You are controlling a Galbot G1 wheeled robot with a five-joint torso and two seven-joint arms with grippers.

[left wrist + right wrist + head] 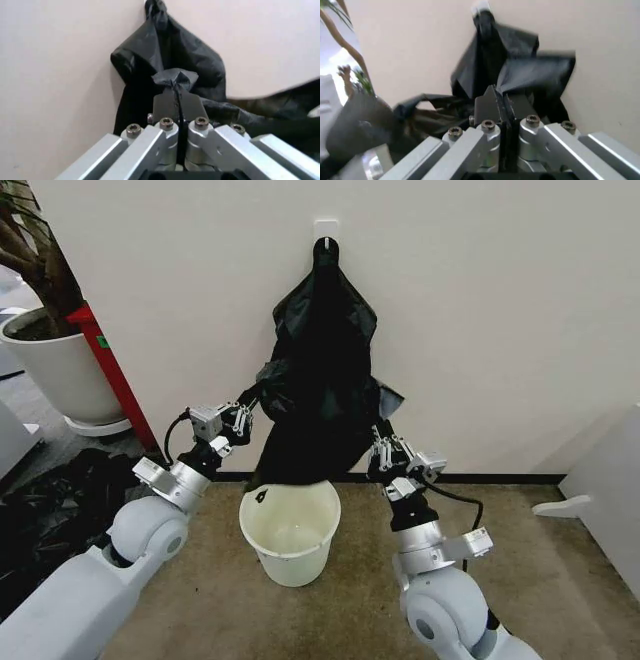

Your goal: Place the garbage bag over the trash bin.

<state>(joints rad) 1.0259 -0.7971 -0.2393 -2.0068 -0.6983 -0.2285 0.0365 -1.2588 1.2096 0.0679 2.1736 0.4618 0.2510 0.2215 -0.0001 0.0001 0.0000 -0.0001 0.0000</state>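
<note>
- Black plastic is pinched in both end effectors: the left end effector (240, 418) has its fingers pressed together on a bunched fold of the garbage bag (318, 395), at the bag's left side.
- In the left wrist view the left end effector (177, 100) shows its two dark pads closed flat against each other, with a small crumpled knot of the bag (165, 56) sticking out just past the tips.
- The right end effector (385, 448) is likewise clamped shut on the bag's lower right edge; in the right wrist view its pads (490, 107) meet with a flap of the black film (520, 71) caught between them.
- The garbage bag hangs against the pale wall (480, 300) from a small white hook (326, 230) at its gathered top, spreading wider downward, with its lower hem reaching the rim of the trash bin (291, 532).
- The trash bin stands upright on the brown floor (350, 610), just in front of the wall and between the two arms, mouth open and a small black mark at its far-left rim.
- A heap of black plastic (55, 500) lies on the floor to the left, beside the left arm.
- A large white plant pot (60, 365) stands at the far left next to a red panel (115, 375).
</note>
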